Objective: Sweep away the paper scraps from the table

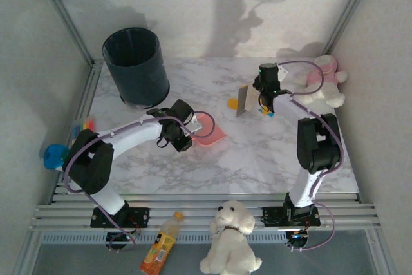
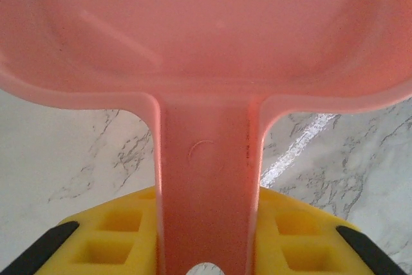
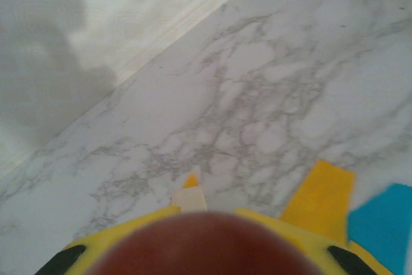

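Observation:
My left gripper (image 1: 183, 134) (image 2: 206, 227) is shut on the flat handle of a pink dustpan (image 1: 211, 134) (image 2: 206, 37), which rests on the table (image 1: 257, 156) left of centre. My right gripper (image 1: 264, 96) (image 3: 206, 223) is shut on a brush with a rounded brown handle (image 3: 206, 246); its pale blade (image 1: 243, 100) hangs just left of the fingers. Paper scraps lie around it: an orange one (image 1: 232, 102) left of the blade, and orange (image 3: 320, 199) and teal (image 3: 385, 227) ones by the right finger. A tiny orange bit (image 3: 190, 181) peeks past the blade's tip.
A dark round bin (image 1: 135, 66) stands at the back left. A pink and white plush (image 1: 325, 85) sits at the right edge. A striped block (image 1: 85, 123) and a blue object (image 1: 55, 154) lie off the left rail. A white plush dog (image 1: 232, 236) and a bottle (image 1: 161, 244) lie in front.

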`<state>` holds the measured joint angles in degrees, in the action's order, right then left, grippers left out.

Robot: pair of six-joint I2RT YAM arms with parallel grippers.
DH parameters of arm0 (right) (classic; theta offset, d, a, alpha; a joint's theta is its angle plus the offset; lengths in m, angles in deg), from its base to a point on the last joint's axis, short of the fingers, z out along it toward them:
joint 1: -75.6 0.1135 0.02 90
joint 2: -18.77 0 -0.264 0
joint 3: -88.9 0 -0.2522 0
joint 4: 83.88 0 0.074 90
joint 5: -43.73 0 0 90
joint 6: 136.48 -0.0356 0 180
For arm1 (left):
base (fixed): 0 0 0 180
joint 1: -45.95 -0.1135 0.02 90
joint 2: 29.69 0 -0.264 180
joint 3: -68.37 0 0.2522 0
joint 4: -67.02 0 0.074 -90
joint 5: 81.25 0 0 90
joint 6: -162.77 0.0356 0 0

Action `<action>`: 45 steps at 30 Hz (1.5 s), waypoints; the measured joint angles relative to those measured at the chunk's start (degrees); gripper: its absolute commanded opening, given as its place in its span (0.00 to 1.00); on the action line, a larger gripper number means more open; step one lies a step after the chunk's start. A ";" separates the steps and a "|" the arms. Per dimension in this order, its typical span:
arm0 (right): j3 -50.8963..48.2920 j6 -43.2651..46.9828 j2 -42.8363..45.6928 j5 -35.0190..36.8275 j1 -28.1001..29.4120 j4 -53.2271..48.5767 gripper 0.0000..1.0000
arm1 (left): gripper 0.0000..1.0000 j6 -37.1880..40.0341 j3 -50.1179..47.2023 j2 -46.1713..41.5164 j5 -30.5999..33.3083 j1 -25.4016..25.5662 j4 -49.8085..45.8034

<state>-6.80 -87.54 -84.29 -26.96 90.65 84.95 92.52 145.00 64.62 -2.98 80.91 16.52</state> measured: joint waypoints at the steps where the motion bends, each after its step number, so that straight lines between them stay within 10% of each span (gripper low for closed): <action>1: -0.94 0.11 1.01 0.68 0.15 -0.52 0.00 | 0.00 0.00 0.00 0.24 0.00 0.07 -0.02; 28: -6.51 17.75 15.30 0.35 -2.54 -1.81 0.00 | 0.00 0.57 1.77 3.32 -0.04 0.96 -1.38; 45: -2.27 37.07 9.79 7.80 -5.99 -1.11 0.00 | 0.00 1.11 4.28 5.66 -2.62 0.96 -2.51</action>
<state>-9.07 -50.47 -74.50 -19.16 84.66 83.83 93.63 149.29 70.28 -5.60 81.87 14.01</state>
